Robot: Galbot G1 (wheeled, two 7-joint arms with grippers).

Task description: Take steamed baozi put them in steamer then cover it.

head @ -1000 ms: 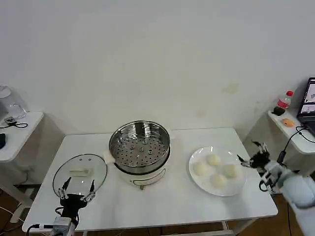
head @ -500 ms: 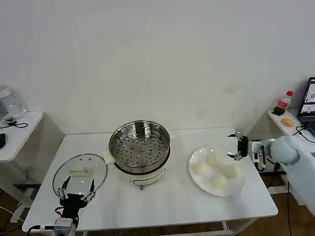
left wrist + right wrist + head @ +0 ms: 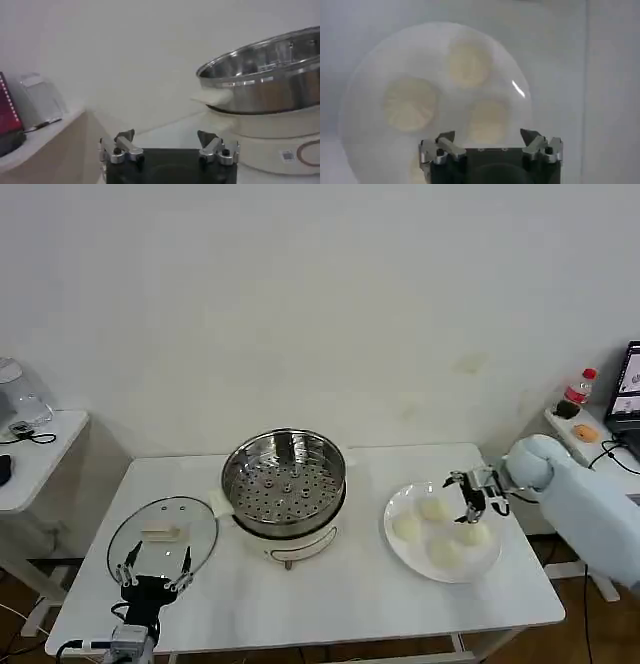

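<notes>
— Baozi (image 3: 436, 509): where do they sit?

— Four of them lie on a round white plate (image 3: 399, 548) toward the right end of the worktop (image 3: 350, 584), set close together, none in the steamer (image 3: 284, 481). In the right wrist view three show plainly, the nearest (image 3: 487, 120) just beyond the jaws.

— And the steamer?

— Near the middle of the worktop, toward the back edge. Its perforated steel basket is bare inside and stands on a white pot base (image 3: 300, 546). The left wrist view shows the basket's shiny wall (image 3: 265, 75) above that base.

— The cover?

— Lying flat by the left end of the worktop, beside the steamer: a clear glass lid (image 3: 162, 534) with a metal rim and a pale bar handle on top.

— What are the arms doing?

— The right gripper (image 3: 470, 494) hangs over the plate's far right part, above the buns, jaws spread wide and gripping nothing. The left gripper (image 3: 157, 568) waits raised at the front left edge of the worktop, just before the lid, jaws likewise apart and empty.

— Any writing or brand to read?

— None legible. A small square label (image 3: 287, 155) is on the pot base, too small to make out. A bottle with a red cap (image 3: 577, 387) stands on a side table to the right; its label cannot be read either.
</notes>
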